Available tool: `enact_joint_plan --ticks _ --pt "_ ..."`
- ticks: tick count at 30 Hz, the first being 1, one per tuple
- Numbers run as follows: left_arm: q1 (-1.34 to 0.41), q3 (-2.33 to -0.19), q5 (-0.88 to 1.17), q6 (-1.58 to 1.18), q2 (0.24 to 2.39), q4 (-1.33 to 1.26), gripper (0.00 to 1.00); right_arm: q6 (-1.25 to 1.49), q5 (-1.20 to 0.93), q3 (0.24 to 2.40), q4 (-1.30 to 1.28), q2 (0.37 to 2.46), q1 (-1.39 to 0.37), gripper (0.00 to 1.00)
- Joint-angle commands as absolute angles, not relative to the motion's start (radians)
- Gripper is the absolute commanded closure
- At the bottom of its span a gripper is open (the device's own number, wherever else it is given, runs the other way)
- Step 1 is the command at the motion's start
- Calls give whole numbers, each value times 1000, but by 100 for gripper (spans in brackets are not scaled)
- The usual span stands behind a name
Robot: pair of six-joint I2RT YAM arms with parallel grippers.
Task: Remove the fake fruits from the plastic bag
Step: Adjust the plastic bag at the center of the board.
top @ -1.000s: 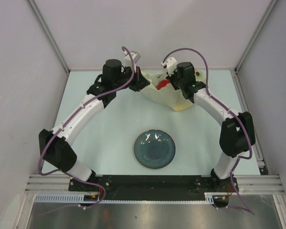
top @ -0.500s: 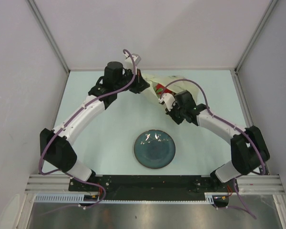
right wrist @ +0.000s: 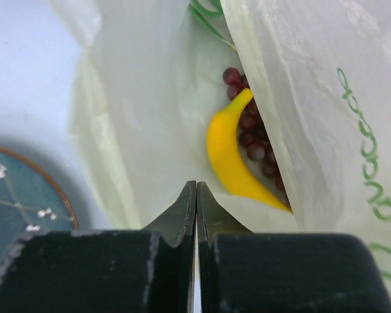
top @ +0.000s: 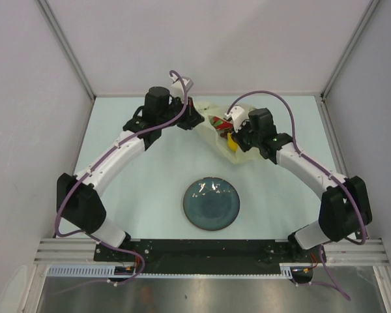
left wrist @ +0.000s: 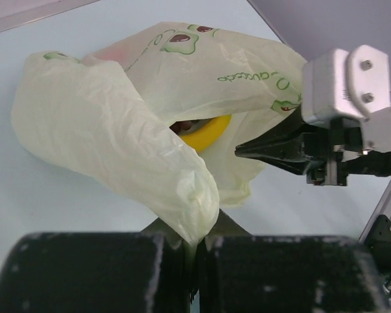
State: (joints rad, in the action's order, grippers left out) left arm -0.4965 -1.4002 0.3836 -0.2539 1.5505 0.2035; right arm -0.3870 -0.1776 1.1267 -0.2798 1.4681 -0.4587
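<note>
Pinching a fold of the bag (left wrist: 117, 124), the left gripper (left wrist: 195, 251) is seen fully closed, with the film drawn down between its fingers. The right gripper (right wrist: 196, 190) is closed too, its tips pressed together against the bag's near wall; whether any film is caught between them cannot be told. Just beyond those tips the banana (right wrist: 225, 153) is seen inside the bag, lying against the grapes (right wrist: 254, 140). A red-and-green packet (top: 218, 122) is glimpsed in the bag's open mouth from above. The bag is found at the far middle of the table (top: 150, 169), between the two grippers, and the plate (top: 212, 205) is set apart from it on the near side. Compared with a second ago, the right gripper is found shifted from the bag's far right edge to its near right side, the bag is gathered narrower, and the banana's yellow is now shown from above. The left gripper and plate are unchanged in place.
</note>
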Motion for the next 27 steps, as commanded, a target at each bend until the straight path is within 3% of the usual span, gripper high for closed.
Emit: enact_joint_plan --ticks 1,7,12,15,23,27 --pt "-500 -1378 359 -241 1552 179 100 -405 -63 1155 -225 1552 -416 100" --pt "-506 -1351 396 -239 1560 157 100 -457 37 1111 -299 1557 -230 100" --pt "-508 -1351 403 -241 1574 143 100 -506 14 1111 -481 1503 -215 100" --pt "-515 -1353 419 -241 1589 138 100 -465 -129 1112 -509 1451 -239 100" --pt "-531 -1373 497 -184 1595 212 100 -342 -138 1192 -416 1475 -388 92" --pt "-529 -1345 503 -160 1569 258 100 -325 -75 1245 -345 1569 -416 97"
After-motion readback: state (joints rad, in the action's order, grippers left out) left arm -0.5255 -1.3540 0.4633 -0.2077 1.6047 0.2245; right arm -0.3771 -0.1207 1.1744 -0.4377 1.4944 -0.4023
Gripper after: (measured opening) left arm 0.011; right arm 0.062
